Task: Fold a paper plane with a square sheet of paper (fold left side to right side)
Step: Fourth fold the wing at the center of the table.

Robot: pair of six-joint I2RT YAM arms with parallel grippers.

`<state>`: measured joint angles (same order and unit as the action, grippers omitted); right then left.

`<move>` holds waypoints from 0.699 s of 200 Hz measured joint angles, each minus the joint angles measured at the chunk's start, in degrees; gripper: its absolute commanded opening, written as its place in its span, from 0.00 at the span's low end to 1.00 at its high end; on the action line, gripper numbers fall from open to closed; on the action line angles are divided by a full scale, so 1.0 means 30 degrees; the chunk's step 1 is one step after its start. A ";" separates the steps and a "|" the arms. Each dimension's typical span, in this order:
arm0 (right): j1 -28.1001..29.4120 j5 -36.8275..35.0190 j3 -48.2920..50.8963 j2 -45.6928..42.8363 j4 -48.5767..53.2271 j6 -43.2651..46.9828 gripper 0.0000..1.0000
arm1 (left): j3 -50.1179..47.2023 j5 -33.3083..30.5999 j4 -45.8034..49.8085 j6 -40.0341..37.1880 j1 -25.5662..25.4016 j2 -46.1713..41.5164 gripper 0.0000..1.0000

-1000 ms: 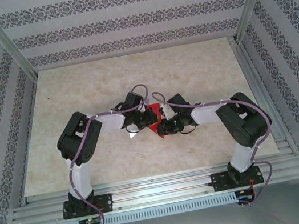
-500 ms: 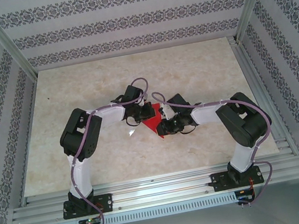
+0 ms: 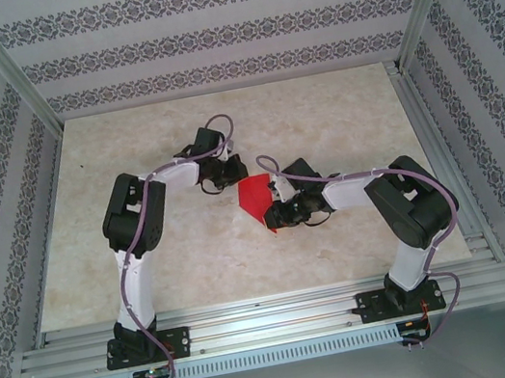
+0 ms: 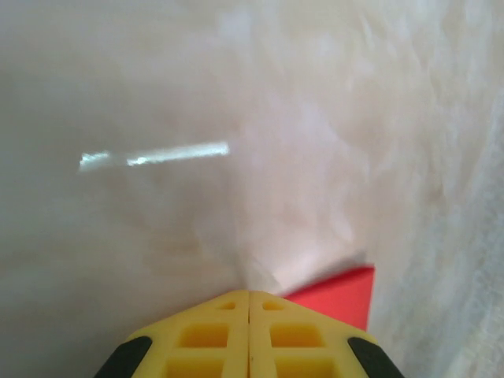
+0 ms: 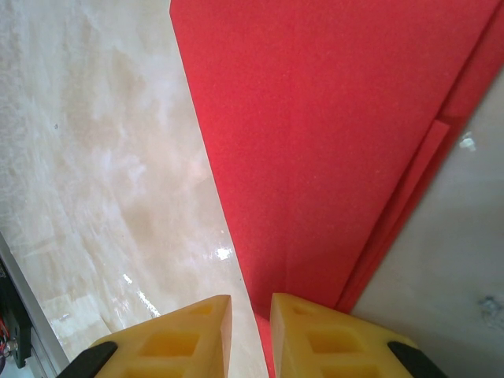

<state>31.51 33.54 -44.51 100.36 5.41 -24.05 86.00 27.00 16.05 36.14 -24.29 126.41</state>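
Left arm: the left gripper (image 3: pixel 219 177) hangs over the marble-patterned table (image 3: pixel 112 279), just left of centre and a little beyond the red paper (image 3: pixel 255 193). Its yellow fingers (image 4: pixel 211 340) are pressed flat together, seam closed to the tips, with nothing between them. In the left wrist view, one red corner of the paper lies on the table right at the right-hand finger, partly hidden by it. Centre: the red paper lies flat on the table between the two grippers. It is folded, with overlapping layers along one edge and a pointed lower end. Right arm: the right gripper (image 5: pixel 250 302) sits low at the near, pointed end of the paper. Its fingers stand slightly parted, a narrow gap showing between the tips. The paper's long edge runs into that gap, and one finger overlaps the red surface. Whether the tips touch the paper cannot be told.
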 measured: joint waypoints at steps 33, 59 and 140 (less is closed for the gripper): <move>0.0000 0.0007 0.0000 0.0000 -0.0007 0.0000 0.22 | 0.1909 -0.0444 0.1144 -0.0794 0.0954 0.0903 0.07; -0.0007 0.0007 0.0000 0.0000 0.0000 0.0007 0.22 | 0.2135 -0.1435 0.1719 -0.1421 0.1698 0.0605 0.07; -0.0007 0.0036 0.0007 0.0000 -0.0022 0.0000 0.22 | -0.3818 0.1559 -0.2645 0.0576 -0.0918 -0.4954 0.02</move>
<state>31.48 33.65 -44.49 100.36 5.34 -24.05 74.54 31.68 8.12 37.87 -27.05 111.55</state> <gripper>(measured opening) 0.221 0.039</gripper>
